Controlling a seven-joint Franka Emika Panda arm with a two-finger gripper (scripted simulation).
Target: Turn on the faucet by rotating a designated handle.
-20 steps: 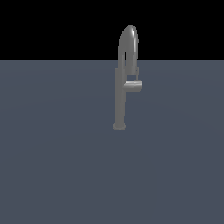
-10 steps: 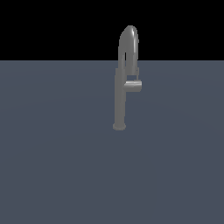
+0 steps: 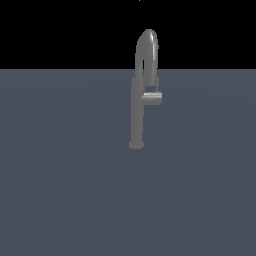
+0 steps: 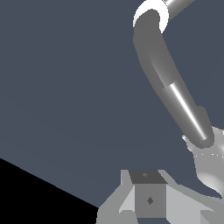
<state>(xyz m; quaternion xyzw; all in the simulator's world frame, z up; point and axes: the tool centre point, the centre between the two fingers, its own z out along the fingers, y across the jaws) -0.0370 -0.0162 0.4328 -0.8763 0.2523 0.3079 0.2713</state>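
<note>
Still unchanged from a second ago: faucet [image 3: 137, 107] upright on the grey counter [image 3: 60, 175], handle [image 3: 152, 98] jutting toward the exterior view's right. Tool [image 4: 168, 214] barely visible in the wrist view near the gooseneck; opening impossible to tell.

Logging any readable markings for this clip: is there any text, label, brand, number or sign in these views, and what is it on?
None: no readable text in either view.
The faucet and its handle are plain grey metal, with no lettering or logo.
The grey floor is unmarked.
The gripper shows only a small dark diamond mark, not a letter or number.
</note>
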